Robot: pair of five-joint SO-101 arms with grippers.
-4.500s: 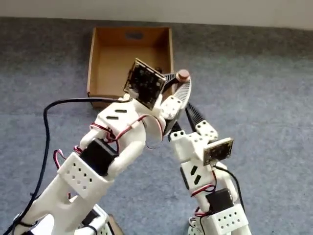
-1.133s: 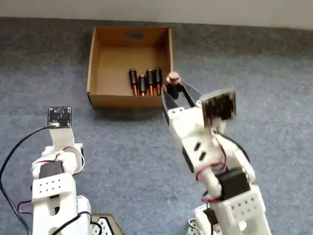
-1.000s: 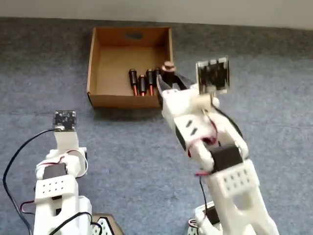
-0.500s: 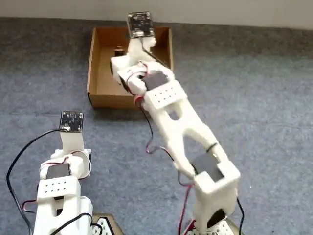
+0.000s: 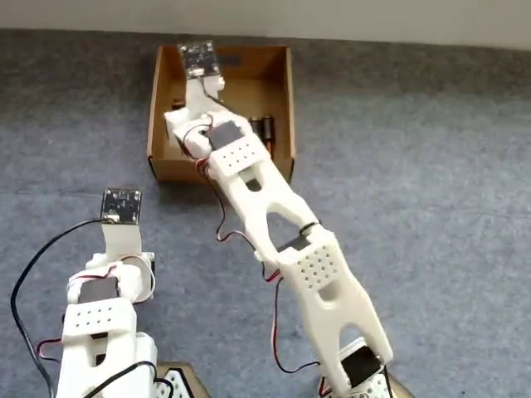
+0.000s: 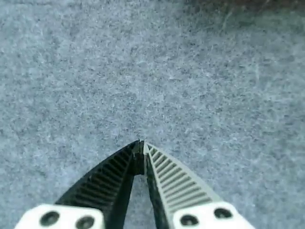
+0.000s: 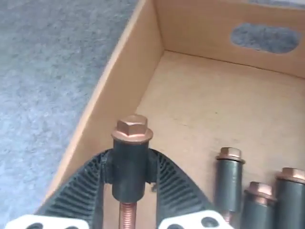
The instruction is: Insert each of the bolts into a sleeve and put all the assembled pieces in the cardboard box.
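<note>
My right gripper [image 7: 129, 160] is shut on an assembled piece [image 7: 132, 130], a black sleeve with a copper hex-head bolt through it. It holds the piece upright inside the cardboard box [image 7: 119, 81], near one side wall. Three more assembled pieces [image 7: 230, 176] lie on the box floor beside it. In the high view the right arm [image 5: 249, 178] stretches into the box [image 5: 156, 108] and covers most of the pieces; two pieces show by the box's right wall. My left gripper [image 6: 139, 149] is shut with nothing in it, above bare carpet.
Grey carpet [image 5: 431, 166] surrounds the box on all sides. The left arm [image 5: 104, 290] sits folded back at the near left, well apart from the box. A handle hole [image 7: 271, 37] is cut in the box's far wall.
The right arm has swung from beside the box's near right corner into the box with the piece, then shifted toward the box's left side. The left arm has moved down and back to the near left.
</note>
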